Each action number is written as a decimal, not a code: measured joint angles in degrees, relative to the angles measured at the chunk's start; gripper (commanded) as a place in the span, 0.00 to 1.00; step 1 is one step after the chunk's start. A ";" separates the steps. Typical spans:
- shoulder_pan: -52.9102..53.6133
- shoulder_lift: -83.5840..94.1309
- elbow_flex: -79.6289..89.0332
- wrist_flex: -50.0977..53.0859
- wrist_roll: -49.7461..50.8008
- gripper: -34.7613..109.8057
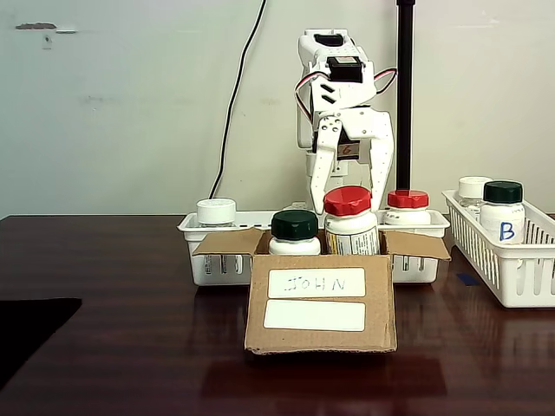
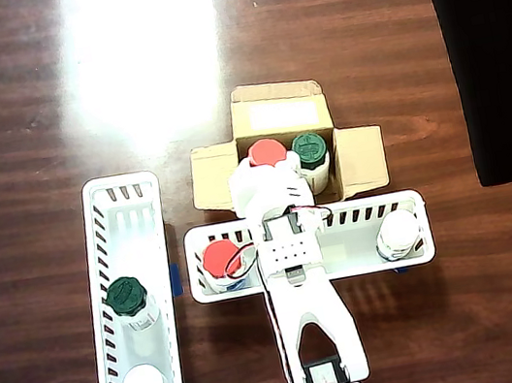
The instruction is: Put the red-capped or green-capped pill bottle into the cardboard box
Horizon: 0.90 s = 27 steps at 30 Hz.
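The brown cardboard box [image 1: 319, 340] stands at the table's middle with its flaps spread and two white labels on its front. Two bottles are inside it: a red-capped pill bottle [image 1: 349, 218], tilted and partly lowered in, and a dark green-capped one [image 1: 294, 232]. From above, the red cap [image 2: 267, 151] and the green cap [image 2: 309, 149] sit side by side in the box [image 2: 361, 160]. My white gripper [image 1: 349, 206] is closed on the red-capped bottle, one finger on each side of its cap, holding it. From overhead the gripper [image 2: 267, 176] reaches over the box's back wall.
Behind the box a white slotted basket [image 1: 416, 260] holds a red-capped bottle [image 1: 408, 206] and a white-capped one [image 1: 216, 211]. A second basket [image 1: 520, 277] at the right holds a green-capped bottle marked B [image 1: 503, 212] and a white-capped one [image 1: 473, 191]. A black mat [image 2: 500, 62] lies apart.
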 measured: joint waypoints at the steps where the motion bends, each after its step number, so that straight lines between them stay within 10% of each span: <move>1: -0.09 0.00 0.79 -0.44 0.18 0.29; 14: -0.26 2.02 5.54 -2.99 0.79 0.85; 20: -0.53 9.84 1.76 13.62 -0.53 0.73; 27: -2.90 24.43 3.78 28.48 0.00 0.36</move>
